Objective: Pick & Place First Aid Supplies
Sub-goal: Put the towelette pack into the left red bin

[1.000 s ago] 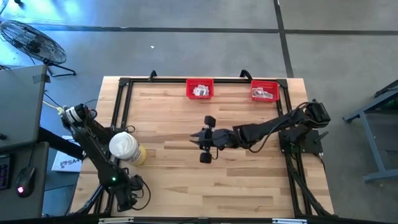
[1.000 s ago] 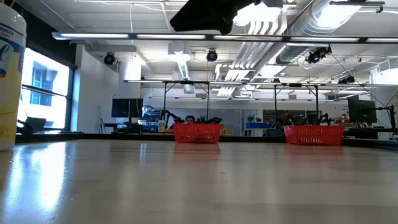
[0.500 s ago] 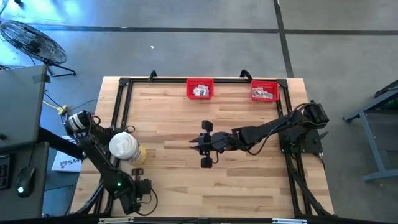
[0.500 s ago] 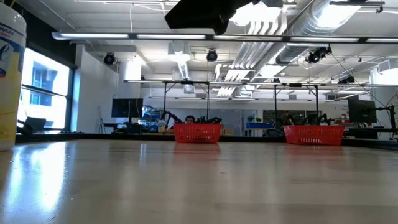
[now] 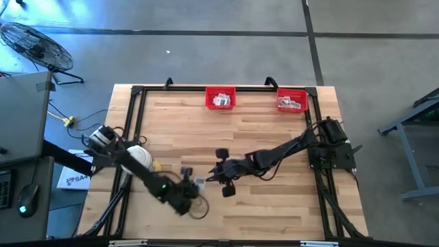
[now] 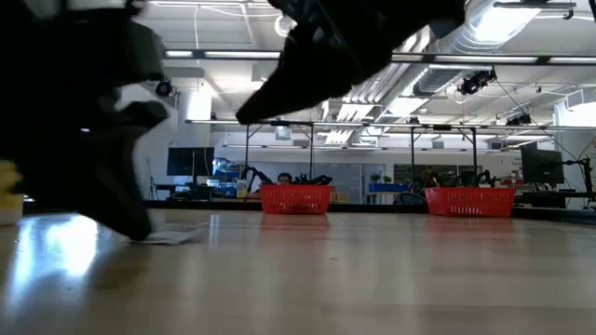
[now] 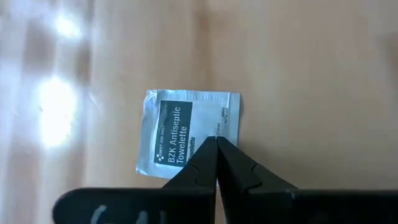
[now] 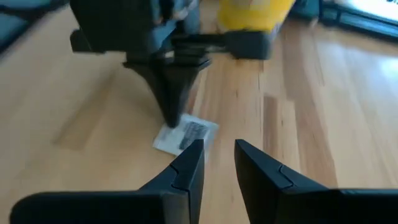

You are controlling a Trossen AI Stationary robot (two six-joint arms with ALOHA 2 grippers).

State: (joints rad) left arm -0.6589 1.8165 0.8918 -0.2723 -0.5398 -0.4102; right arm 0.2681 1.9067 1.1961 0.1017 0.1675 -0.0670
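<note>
One first aid packet [image 7: 186, 132], a flat white sachet with a dark printed centre, is held just over the wood near the table's middle [image 5: 199, 182]. My left gripper [image 7: 216, 140] holds it, shut, fingers pointing down; it also shows in the high view [image 5: 194, 182] and the low view [image 6: 138, 227]. My right gripper [image 8: 217, 155] is open and hovers just right of the packet [image 8: 185, 135], fingers aimed at it, touching nothing [image 5: 211, 177]. More packets fill the two red bins. My left gripper is shut on the packet, coming from above with fingers pointing down. The tips meet at one corner and hide how much lies between them. The packet is held just above the table [image 6: 175, 238].
Two red bins [image 5: 220, 98] [image 5: 292, 101] stand at the far edge, holding packets. A white cylinder with a yellow base [image 5: 142, 157] stands at the table's left, partly under my left arm. A black frame [image 5: 134, 116] runs along the table's edges.
My left arm has swung quickly from the near left corner to the table's middle, and its gripper has come down there with a packet held in its fingers. My right gripper has moved toward the near edge, closer to that spot.
</note>
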